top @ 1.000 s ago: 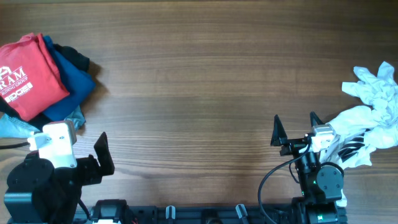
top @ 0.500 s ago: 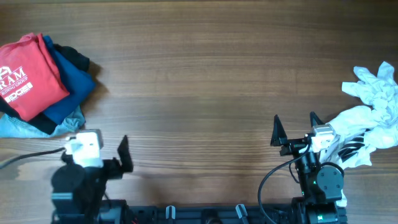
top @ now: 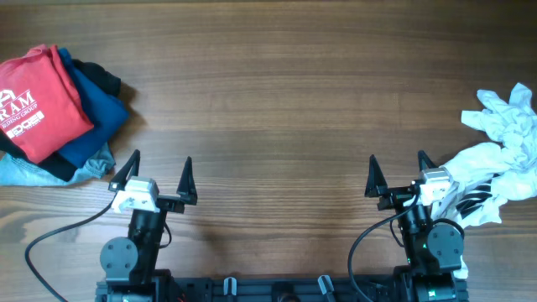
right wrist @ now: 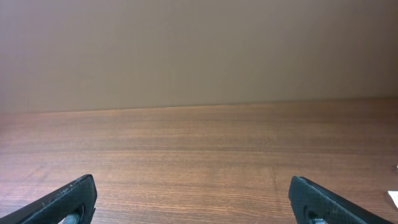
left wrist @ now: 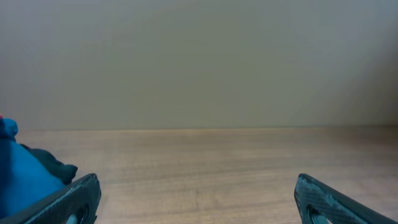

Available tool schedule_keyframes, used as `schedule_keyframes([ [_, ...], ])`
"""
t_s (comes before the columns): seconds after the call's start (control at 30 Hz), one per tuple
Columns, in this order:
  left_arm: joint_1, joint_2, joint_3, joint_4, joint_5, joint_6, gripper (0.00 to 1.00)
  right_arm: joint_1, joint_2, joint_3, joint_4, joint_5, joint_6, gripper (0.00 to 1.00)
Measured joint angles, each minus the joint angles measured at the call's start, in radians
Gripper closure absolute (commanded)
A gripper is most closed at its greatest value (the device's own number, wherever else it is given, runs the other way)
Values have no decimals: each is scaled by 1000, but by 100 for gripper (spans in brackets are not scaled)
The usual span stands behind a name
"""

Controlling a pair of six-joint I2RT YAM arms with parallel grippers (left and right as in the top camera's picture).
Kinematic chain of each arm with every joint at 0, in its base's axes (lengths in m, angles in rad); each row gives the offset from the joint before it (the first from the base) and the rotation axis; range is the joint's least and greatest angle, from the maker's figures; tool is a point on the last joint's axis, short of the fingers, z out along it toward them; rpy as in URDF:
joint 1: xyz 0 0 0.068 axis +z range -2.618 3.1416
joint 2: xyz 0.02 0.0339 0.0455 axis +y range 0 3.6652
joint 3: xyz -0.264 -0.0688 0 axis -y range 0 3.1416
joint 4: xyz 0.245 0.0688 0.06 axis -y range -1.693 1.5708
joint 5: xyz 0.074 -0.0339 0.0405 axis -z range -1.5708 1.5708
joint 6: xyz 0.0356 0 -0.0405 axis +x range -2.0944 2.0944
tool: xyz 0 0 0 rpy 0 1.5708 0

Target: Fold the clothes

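the red t-shirt (top: pixel 38 105) lies folded atop the stack (top: pixel 102 107). left and right jaws both gape wide, empty. any parking move should hug the worktop's (top: pixel 277 92) near edge, well apart from that stack.

red T-shirt (top: pixel 42 105), seemingly folded, far-left, atop stack

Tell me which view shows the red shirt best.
Overhead. It shows most of the red shirt, folded, white lettering up, lying on blue cloth at far left. The left wrist view catches only that blue cloth and at most a red speck; the right wrist view shows neither.
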Motion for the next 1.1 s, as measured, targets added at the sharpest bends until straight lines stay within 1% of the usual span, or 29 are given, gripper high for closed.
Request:
schedule_keyframes([
  [0.1, 0, 0, -25, -28, -9, 0, 0, 0, 0, 0, 0, 0, 0, 0],
  [0.2, 0, 0, -30, -123, -18, 0, 0, 0, 0, 0, 0, 0, 0, 0],
  [0.43, -1, 0, -31, -127, -22, 0, 0, 0, 0, 0, 0, 0, 0, 0],
  [0.6, -27, 0, -31, -127, -23, 0, 0, 0, 0, 0, 0, 0, 0, 0],
  [1.1, -27, 0, -31, -127, -23, 0, 0, 0, 0, 0, 0, 0, 0, 0],
])
